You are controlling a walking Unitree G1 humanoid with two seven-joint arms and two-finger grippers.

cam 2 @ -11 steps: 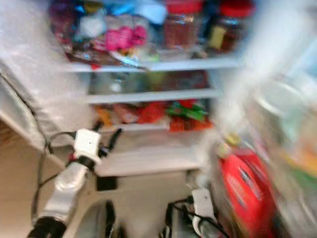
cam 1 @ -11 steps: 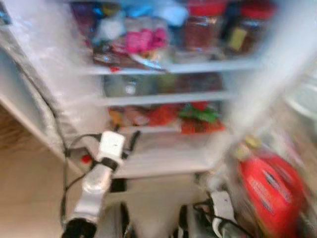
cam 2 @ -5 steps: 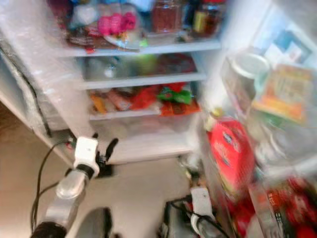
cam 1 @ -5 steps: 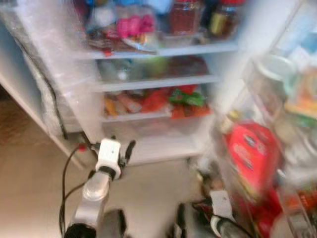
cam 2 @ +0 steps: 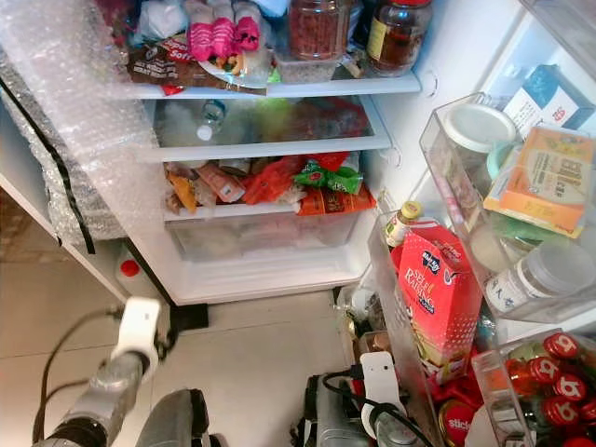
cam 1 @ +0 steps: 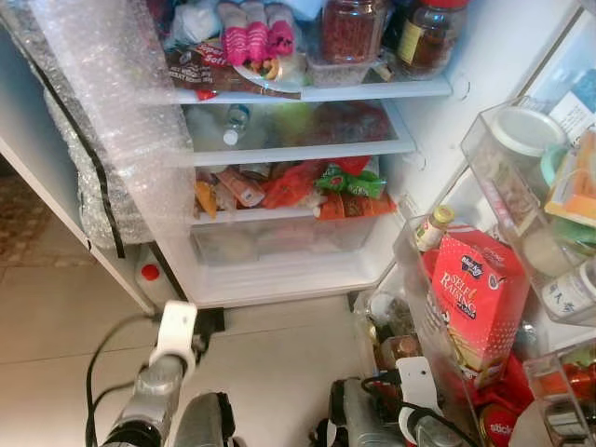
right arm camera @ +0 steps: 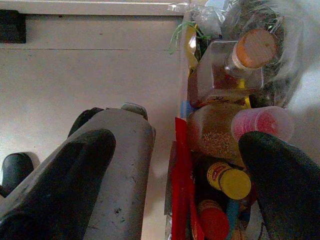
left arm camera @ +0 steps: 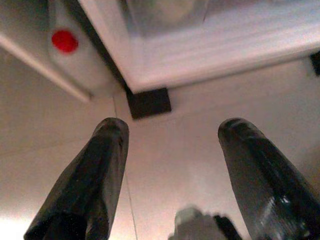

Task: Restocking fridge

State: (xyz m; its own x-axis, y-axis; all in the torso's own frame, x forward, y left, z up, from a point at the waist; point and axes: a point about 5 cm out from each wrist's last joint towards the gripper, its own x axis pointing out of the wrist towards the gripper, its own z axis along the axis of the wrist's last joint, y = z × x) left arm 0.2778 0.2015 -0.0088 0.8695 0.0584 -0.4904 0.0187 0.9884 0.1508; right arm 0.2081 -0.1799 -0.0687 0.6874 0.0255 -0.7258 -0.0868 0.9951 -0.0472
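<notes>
Left eye view: the open fridge (cam 1: pixel 307 270) was seen from above, its shelves packed with food. Two dark jars (cam 1: pixel 352 28) stood on the top shelf beside three pink-wrapped items (cam 1: pixel 256 35). One red carton (cam 1: pixel 477 296) stood in the door rack, with a small yellow-capped bottle (cam 1: pixel 430 226) just behind it. The left arm (cam 1: pixel 158 382) was extended low over the tiled floor (cam 1: pixel 56 317), below the fridge base.

Right eye view: the right arm's white wrist (cam 2: pixel 380 380) was held low beside the door rack, close under the red carton. An orange box (cam 2: pixel 540 179) and one white-lidded tub (cam 2: pixel 477 126) sat in the upper door bin.

Left wrist view: the left pincer (left arm camera: pixel 170 175) was released, its two fingers (left arm camera: pixel 95 175) spread apart over the floor, holding nothing.

Right wrist view: the right pincer (right arm camera: pixel 175 175) was likewise released and empty, fingers (right arm camera: pixel 280 175) wide, above one cork-stoppered bottle (right arm camera: pixel 230 67) and one yellow-capped bottle (right arm camera: pixel 227 180) in the lowest door bin.
</notes>
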